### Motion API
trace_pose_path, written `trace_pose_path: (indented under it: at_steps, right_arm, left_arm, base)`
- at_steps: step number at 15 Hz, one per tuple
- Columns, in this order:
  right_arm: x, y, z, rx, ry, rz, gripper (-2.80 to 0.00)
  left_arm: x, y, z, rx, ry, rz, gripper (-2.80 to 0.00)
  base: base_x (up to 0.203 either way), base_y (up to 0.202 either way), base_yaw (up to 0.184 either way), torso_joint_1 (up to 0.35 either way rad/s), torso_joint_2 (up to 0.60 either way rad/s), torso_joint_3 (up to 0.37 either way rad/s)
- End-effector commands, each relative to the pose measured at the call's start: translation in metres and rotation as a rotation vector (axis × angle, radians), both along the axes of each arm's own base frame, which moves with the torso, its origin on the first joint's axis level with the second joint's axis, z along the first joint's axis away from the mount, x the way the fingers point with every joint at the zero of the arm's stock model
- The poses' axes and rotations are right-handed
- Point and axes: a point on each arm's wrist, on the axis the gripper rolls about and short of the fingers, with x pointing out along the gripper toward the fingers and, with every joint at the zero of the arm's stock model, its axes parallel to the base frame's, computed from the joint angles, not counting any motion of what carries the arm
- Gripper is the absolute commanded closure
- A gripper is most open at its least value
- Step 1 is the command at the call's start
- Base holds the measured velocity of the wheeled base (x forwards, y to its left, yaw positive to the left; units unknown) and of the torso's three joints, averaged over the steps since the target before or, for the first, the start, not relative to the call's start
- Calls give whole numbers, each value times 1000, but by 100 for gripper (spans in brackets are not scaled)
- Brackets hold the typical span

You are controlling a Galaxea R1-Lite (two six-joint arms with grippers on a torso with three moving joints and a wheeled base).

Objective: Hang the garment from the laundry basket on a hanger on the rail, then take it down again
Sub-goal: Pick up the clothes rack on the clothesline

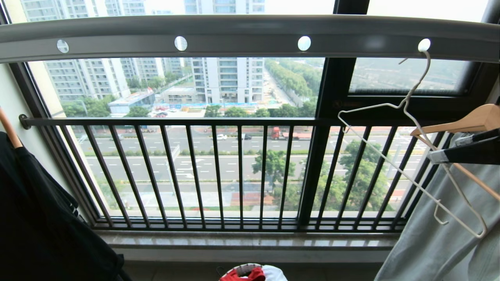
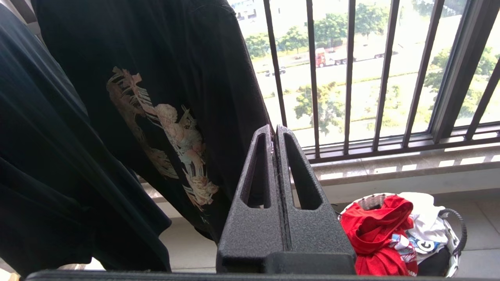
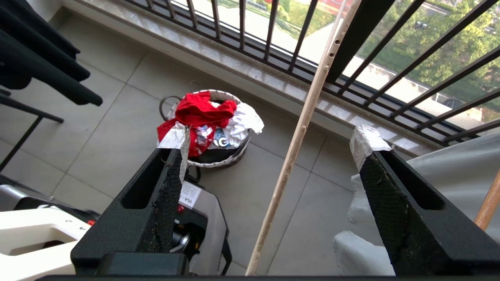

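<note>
Red garment (image 3: 195, 113) lies bunched in the laundry basket (image 3: 218, 158) on the floor below the window, touching a white garment (image 3: 242, 121). Wire hanger (image 1: 410, 156) hangs tilted from the rail (image 1: 242, 37). Right gripper (image 3: 269, 152): fingers spread wide, holding nothing. Left gripper (image 2: 274, 132): fingers pressed together, beside a black T-shirt (image 2: 148, 97).

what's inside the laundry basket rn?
The laundry basket holds the red garment piled on top, with a white printed garment beside it. Something black beneath them is partly visible.
</note>
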Motion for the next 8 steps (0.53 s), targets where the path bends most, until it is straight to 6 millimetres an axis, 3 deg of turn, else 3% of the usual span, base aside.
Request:
trace_pose_path:
  at_steps: [1,8]
  right_arm:
    - [28,3,-12,-3,50,0,-280]
    - [63,4,-32,25,94,-43,-280]
  left_arm:
    - [0,0,0,1,0,1,0]
    - [0,0,0,1,0,2,0]
  base:
    - [0,0,0,0,0,0]
    - [0,0,0,0,0,0]
